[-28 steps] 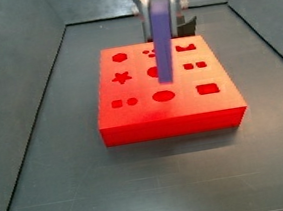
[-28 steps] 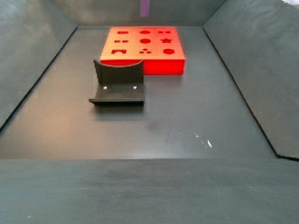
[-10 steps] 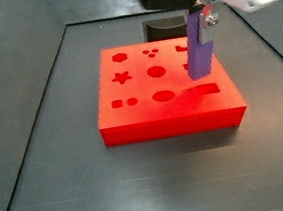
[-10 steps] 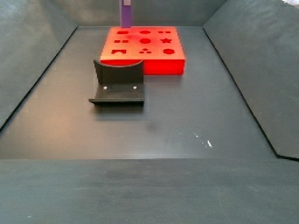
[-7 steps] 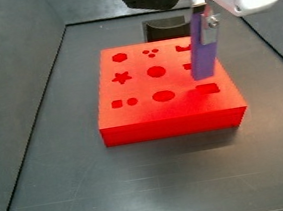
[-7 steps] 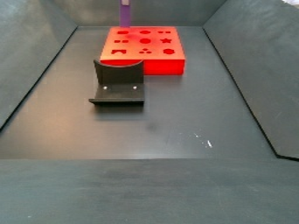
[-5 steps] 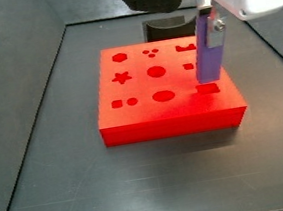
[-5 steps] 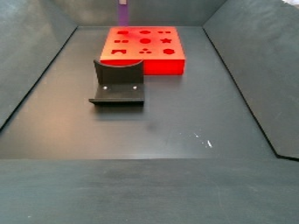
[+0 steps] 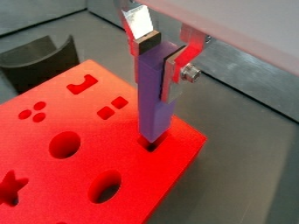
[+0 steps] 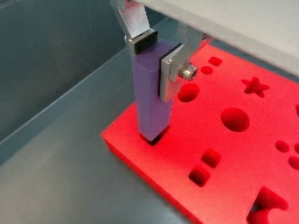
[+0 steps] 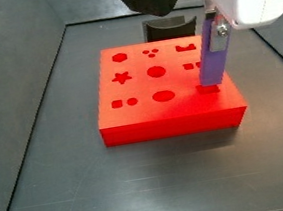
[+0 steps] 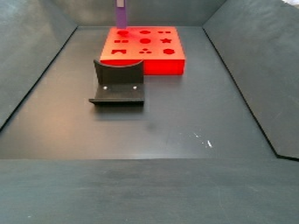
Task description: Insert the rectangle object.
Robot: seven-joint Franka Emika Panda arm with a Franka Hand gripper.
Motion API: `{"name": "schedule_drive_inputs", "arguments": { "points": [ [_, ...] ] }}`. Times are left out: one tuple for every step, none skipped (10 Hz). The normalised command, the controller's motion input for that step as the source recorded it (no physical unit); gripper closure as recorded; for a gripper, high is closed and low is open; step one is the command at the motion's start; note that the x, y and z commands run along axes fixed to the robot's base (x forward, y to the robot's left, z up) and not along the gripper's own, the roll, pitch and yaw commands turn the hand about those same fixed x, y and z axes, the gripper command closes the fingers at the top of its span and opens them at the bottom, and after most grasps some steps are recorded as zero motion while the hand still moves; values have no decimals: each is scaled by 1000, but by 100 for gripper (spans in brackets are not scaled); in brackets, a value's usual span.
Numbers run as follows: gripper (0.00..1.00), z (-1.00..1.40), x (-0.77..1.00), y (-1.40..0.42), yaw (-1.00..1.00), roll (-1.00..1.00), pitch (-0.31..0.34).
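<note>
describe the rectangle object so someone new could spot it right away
Find the red block on the dark floor. At one corner, the end effector holds a slim purple-blue bar, the rectangle object, upright with its lower end just above a hole. It is the only purple piece.

Block [image 11: 167, 91]: on desk [image 12: 176, 140]. Rectangle object [image 9: 155, 92]: upright, lower end just above a hole at the block's corner, upper end between the fingers of the end effector [image 9: 160, 51]. Fixture [image 12: 118, 83]: on desk, beside block, apart from it.

Purple-blue rectangle object [image 9: 155, 92], red block [image 9: 70, 149], silver pincer [image 9: 162, 51].
</note>
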Motion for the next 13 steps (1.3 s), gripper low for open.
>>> {"name": "schedule_drive_inputs", "arguments": {
  "points": [
    [100, -46, 103, -60, 0, 0, 131],
    [100, -183, 69, -40, 94, 0, 106],
    [100, -254, 0, -11, 294, 0, 93],
    [100, -257, 0, 0, 380, 0, 79],
    [100, -197, 0, 0, 320, 0, 73],
    [100, -160, 0, 0, 180, 0, 96],
    [100, -111, 0, -40, 77, 0, 96],
    [100, -123, 23, -31, 0, 0, 94],
    [100, -86, 57, -31, 0, 6, 67],
    [100, -180, 206, -69, -63, 61, 53],
    [100, -306, 426, -163, -200, 154, 101],
    [100, -246, 500, -203, -234, 224, 163],
    [100, -217, 334, -137, -206, 246, 167]
  ]
}}
